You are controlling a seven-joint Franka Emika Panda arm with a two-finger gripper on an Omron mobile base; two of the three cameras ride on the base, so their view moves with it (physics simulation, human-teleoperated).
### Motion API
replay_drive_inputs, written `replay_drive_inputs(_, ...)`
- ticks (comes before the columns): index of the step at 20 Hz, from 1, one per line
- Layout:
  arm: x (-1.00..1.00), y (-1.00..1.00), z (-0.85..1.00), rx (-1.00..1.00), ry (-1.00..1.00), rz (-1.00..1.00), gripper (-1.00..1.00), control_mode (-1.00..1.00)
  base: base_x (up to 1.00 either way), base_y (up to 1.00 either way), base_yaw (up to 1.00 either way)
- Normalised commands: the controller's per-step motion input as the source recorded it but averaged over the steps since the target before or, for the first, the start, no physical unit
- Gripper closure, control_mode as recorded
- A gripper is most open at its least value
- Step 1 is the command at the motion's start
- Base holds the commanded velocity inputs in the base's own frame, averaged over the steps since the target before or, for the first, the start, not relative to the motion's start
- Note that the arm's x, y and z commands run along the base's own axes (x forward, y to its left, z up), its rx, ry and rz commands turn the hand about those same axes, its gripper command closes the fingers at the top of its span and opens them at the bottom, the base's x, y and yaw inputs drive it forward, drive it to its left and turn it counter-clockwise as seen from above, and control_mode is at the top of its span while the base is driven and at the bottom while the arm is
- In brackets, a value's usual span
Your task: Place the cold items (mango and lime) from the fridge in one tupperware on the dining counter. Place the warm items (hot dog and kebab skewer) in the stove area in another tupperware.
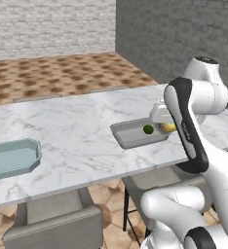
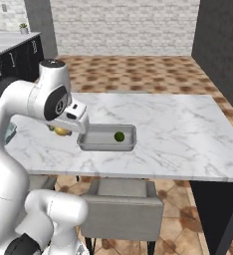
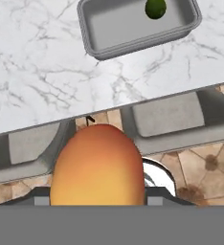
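While my fingers (image 3: 98, 203) grip the mango (image 3: 97, 165) near the bench (image 3: 37, 72) edge, the lime (image 3: 155, 8) sits inside the grey tupperware (image 3: 109, 45); a teal tupperware (image 1: 11, 158) lies well apart, stools (image 3: 166, 119) below.

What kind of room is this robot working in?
Most likely a home kitchen and dining area. A long marble dining counter has grey stools tucked under it, dark cabinets stand along the far wall, and a grey tupperware holding a lime sits on the counter.
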Motion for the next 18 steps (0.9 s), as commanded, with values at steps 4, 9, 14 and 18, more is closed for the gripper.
replay_drive_inputs(4,0.66,0.0,-0.41,-0.19,0.0,0.0,1.0,-1.0,0.0,0.0,0.0)
replay_drive_inputs(9,0.72,0.0,-0.41,-0.14,0.0,0.0,1.0,-1.0,0.0,0.0,0.0)
replay_drive_inputs(14,0.7,0.0,-0.42,-0.06,0.01,0.0,1.0,-1.0,0.0,0.0,0.0)
replay_drive_inputs(18,0.68,0.0,-0.4,0.0,0.02,0.0,1.0,-1.0,0.0,0.0,0.0)
